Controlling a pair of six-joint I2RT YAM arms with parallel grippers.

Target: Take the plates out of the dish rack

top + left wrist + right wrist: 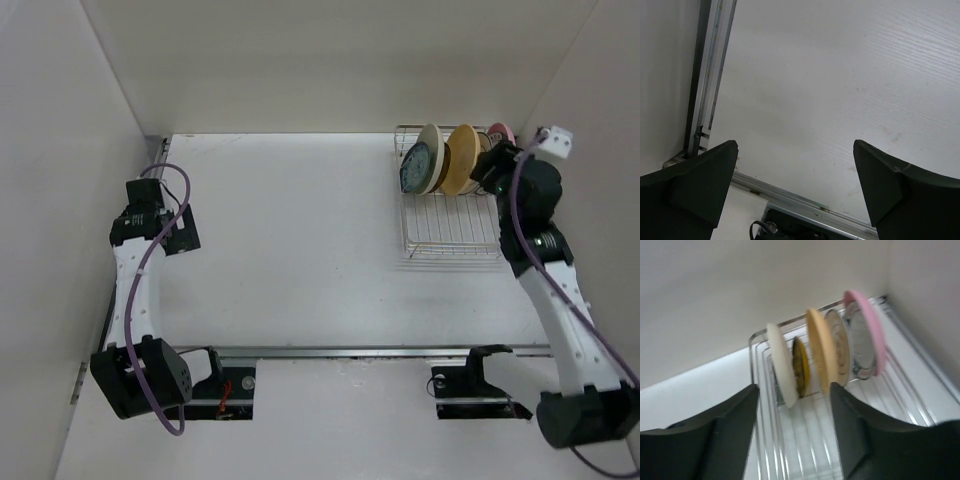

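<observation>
The dish rack (450, 232) is a silver wire rack at the far right of the table. Plates stand upright at its far end: small blue patterned (413, 167), cream (431, 150), tan (462, 158) and pink (500, 131). My right gripper (490, 162) is open and empty, just right of the tan plate. In the right wrist view the gripper (794, 390) faces the cream plate (781, 365), a yellow-and-black plate (801, 365), the tan plate (819, 350), a patterned plate (839, 347) and the pink plate (867, 330), above the rack wires (805, 440). My left gripper (178, 235) is open and empty at the far left.
White walls close in the table on the left, back and right; the rack stands close to the right wall. The left wrist view shows my open left gripper (795, 145) over bare white table, with an aluminium rail (710, 75) along the left and near edges.
</observation>
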